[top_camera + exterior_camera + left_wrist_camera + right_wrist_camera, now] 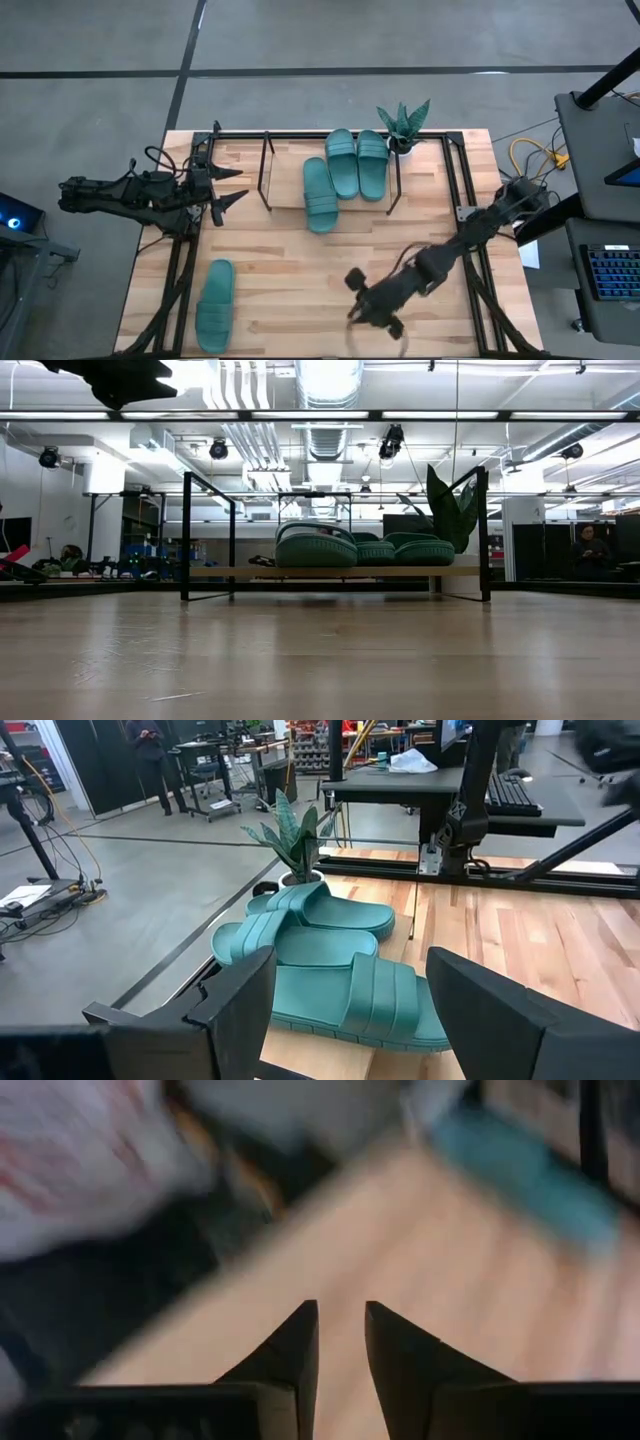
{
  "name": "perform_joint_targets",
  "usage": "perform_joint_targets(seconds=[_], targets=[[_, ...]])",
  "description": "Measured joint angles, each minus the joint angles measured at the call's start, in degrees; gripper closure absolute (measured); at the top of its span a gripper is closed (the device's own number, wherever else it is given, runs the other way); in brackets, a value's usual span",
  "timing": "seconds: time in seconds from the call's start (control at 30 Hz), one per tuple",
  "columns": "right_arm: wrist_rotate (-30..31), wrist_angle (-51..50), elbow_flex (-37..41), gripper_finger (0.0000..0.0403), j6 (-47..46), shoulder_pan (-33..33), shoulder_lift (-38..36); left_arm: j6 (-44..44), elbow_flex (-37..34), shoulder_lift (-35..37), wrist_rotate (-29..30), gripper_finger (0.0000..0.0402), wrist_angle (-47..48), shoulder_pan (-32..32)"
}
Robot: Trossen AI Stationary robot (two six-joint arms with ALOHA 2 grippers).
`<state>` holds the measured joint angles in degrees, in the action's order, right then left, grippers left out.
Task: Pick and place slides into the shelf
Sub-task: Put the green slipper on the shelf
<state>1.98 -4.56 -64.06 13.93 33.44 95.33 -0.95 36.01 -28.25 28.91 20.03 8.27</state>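
three slides rest on the shelf [280, 196] at the far side of the desk [290, 270]: two slides [357, 162] lie side by side near the potted plant [402, 124], and a third slide [319, 193] lies just left of them, jutting over the shelf's near edge. the fourth slide [214, 304] lies on the desk at the near left, well apart from the shelf. the left pincer [225, 187] hangs open and empty beside the shelf's left end, while the right pincer [368, 308] sits over the near middle of the desk, fingers nearly closed and empty.
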Motion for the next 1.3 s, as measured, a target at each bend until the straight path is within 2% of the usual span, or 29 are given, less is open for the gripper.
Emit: perform_joint_targets(seconds=[0.07, 0.13, 0.3, 0.43, 0.6, 0.7, 0.87, 1.03, 1.13, 1.3], targets=[[-7.9, 13.6, 7.2, 0.0329, 5.5, -2.0, -2.9, -0.1, 0.0, -0.1, 0.0, 0.0158, -0.1, 0.0], [-12.0, 25.7, 14.4, 0.0334, 8.4, -4.7, -5.2, -0.2, 0.0, -0.1, 0.0, 0.0158, -0.1, 0.0], [-13.2, 51.9, 29.1, 0.0343, 8.7, -14.5, -8.4, -0.2, 0.0, -0.1, 0.0, 0.0158, -0.5, 0.0], [-16.3, 66.3, 34.4, 0.0344, 4.4, -24.9, -8.4, -0.2, 0.0, -0.2, 0.0, 0.0158, -0.5, 0.0], [-26.3, 67.9, 33.7, 0.0344, 0.4, -36.8, -10.4, -0.2, 0.0, -0.2, 0.0, 0.0158, -0.2, 0.0], [-27.6, 68.2, 33.9, 0.034, 0.0, -40.6, -14.3, -0.2, 0.0, -0.2, 0.1, 0.0158, 1.3, 0.0], [-26.0, 67.7, 38.9, 0.0338, 7.8, -38.5, -23.1, -0.3, 0.0, -0.2, -0.2, 0.0158, 3.6, 0.0], [-25.9, 67.7, 44.6, 0.0345, 9.0, -35.0, -29.2, -0.9, 0.0, -0.5, -3.1, 0.0158, 2.5, 0.0], [-25.9, 67.3, 47.9, 0.0346, 9.9, -33.9, -30.9, -6.3, 0.5, -1.3, -7.5, 0.0158, 3.1, 0.0], [-23.7, 67.4, 50.2, 0.0344, 16.6, -33.8, -33.3, -16.1, 1.9, -5.1, -18.2, 0.0158, 3.4, 0.0]])
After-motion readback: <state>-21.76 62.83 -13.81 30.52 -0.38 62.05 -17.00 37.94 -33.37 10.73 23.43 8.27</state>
